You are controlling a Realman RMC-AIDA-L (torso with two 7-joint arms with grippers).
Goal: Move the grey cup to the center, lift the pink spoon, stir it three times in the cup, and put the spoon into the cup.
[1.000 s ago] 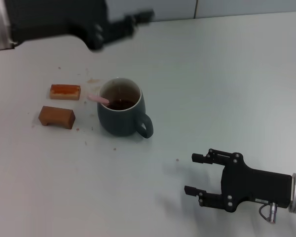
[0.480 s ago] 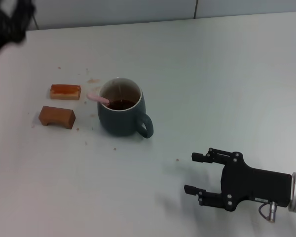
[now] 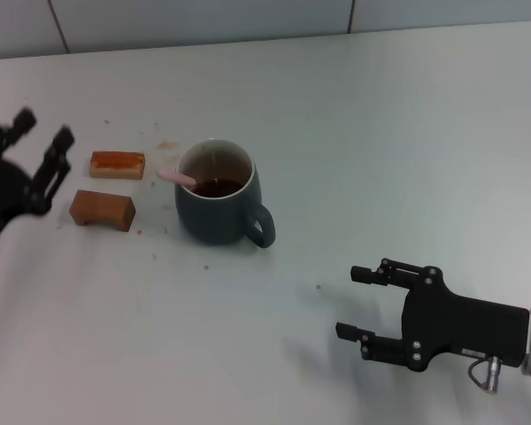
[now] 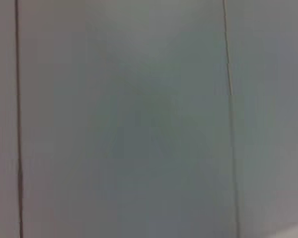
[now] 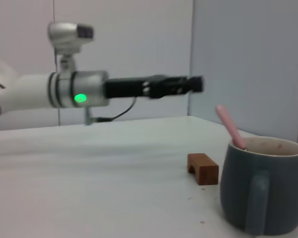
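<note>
Your pink spoon already leans inside the grey cup, left of the bench middle, so both claws, left and right, sit spread, pinching nothing (job looks done).

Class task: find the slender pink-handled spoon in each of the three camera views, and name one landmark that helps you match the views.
Head view: the pink spoon leans in the squat grey-teal ceramic mug, left of centre.
Left wrist view: not in it.
Right wrist view: its handle sticks up from the mug.
Shared landmark: the brown wooden block.
</note>
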